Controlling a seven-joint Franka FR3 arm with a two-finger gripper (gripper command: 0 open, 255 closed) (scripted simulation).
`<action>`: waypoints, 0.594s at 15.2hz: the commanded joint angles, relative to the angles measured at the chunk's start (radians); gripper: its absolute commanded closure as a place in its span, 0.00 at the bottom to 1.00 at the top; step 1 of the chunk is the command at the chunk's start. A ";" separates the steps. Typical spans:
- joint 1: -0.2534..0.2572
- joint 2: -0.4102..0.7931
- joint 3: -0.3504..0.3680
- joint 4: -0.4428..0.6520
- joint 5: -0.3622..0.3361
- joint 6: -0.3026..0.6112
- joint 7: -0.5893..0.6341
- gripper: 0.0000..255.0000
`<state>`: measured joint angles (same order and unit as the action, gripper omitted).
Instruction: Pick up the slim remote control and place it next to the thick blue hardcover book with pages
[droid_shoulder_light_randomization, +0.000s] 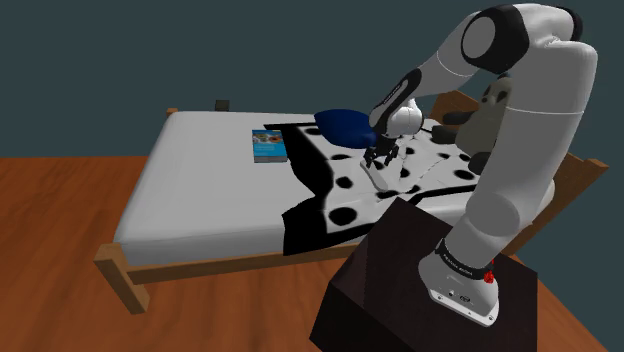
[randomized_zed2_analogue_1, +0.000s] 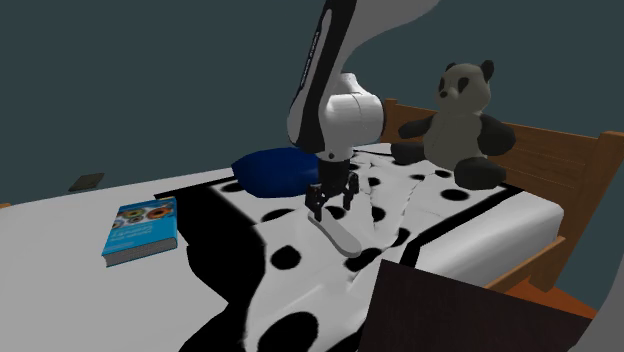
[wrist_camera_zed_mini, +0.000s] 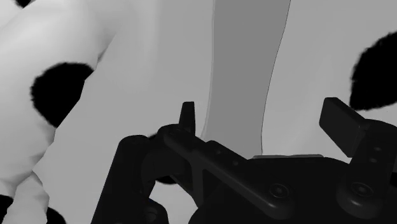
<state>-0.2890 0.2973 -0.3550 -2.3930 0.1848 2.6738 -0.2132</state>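
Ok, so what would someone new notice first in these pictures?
Probably the black-spotted white blanket on the bed, with the end effector open over a slim grey remote lying on it. Next comes the panda sitting at the bed's head, then the blue book lying off the blanket at the second exterior view's left.

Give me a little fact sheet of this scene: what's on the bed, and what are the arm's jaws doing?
place: bed, partly covered by a white blanket with black spots
target: slim pale grey remote, lying flat on the blanket
jaws: open, lowered over the remote, one on each side, not clasping it
goal marker: book with a blue cover, flat on the bare mattress, apart from the remote
other things: blue cushion; panda toy sitting at the bed's wooden end
progress: remote not yet lifted
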 joint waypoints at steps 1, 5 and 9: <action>-0.023 0.046 0.018 0.015 0.039 0.028 -0.025 0.00; -0.048 0.102 0.050 0.026 0.077 0.072 -0.053 0.00; -0.065 0.138 0.071 0.035 0.099 0.099 -0.070 0.00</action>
<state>-0.3501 0.4296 -0.2882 -2.3576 0.2795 2.7661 -0.2791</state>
